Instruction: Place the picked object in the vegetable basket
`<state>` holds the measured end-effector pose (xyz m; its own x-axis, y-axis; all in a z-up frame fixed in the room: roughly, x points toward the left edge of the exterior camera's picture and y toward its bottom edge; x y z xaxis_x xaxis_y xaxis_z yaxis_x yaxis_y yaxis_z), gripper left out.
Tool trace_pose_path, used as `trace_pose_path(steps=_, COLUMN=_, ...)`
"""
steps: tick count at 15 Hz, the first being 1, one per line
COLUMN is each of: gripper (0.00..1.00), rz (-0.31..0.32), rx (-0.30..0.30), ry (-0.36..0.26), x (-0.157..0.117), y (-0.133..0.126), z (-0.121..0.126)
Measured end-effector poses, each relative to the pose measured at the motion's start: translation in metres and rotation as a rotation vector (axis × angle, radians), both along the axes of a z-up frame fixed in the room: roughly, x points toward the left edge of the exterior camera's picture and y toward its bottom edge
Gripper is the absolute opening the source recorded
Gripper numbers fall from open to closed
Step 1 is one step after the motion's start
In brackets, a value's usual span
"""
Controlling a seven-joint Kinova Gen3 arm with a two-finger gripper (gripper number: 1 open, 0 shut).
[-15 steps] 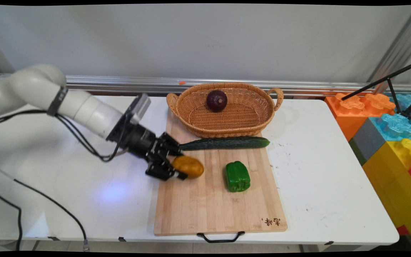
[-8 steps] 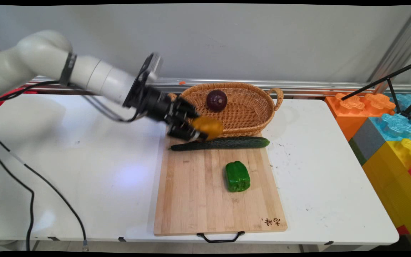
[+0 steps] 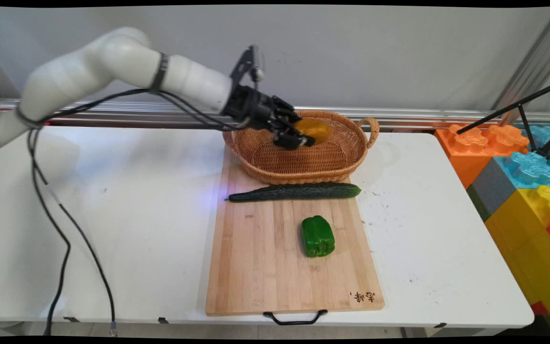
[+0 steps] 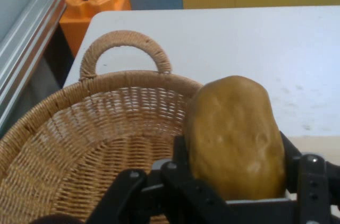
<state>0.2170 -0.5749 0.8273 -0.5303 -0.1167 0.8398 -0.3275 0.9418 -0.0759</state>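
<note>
Main view: the white arm reaches in from the upper left, stretched nearly level, its hand (image 3: pixel 303 136) above the wicker basket (image 3: pixel 337 165), fingers closed on a yellow-brown potato (image 3: pixel 314 130) (held clear of the basket floor). A cucumber (image 3: pixel 299 191) lies just in front of the basket on the cutting board (image 3: pixel 265 277), with a green pepper (image 3: pixel 318 236) nearer the middle.

Hand view: the hand (image 4: pixel 234 181) grips the potato (image 4: pixel 234 136) over the basket (image 4: pixel 95 134), whose far handle stands ahead.
</note>
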Motion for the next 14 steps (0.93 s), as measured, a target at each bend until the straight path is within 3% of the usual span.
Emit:
trace_pose_path(steps=4, gripper=0.00, rz=-0.001, rx=0.004, ry=-0.031, x=-0.034, y=-0.034, z=-0.038)
trace_pose_path(steps=11, gripper=0.00, rz=-0.018, rx=0.008, ry=-0.074, x=-0.075, y=-0.068, z=-0.092)
trace_pose_path(steps=12, gripper=1.00, rz=-0.022, rx=0.009, ry=-0.076, x=-0.081, y=-0.072, z=-0.096)
trace_pose_path(steps=14, gripper=1.00, rz=-0.026, rx=0.011, ry=-0.074, x=-0.088, y=-0.076, z=-0.098)
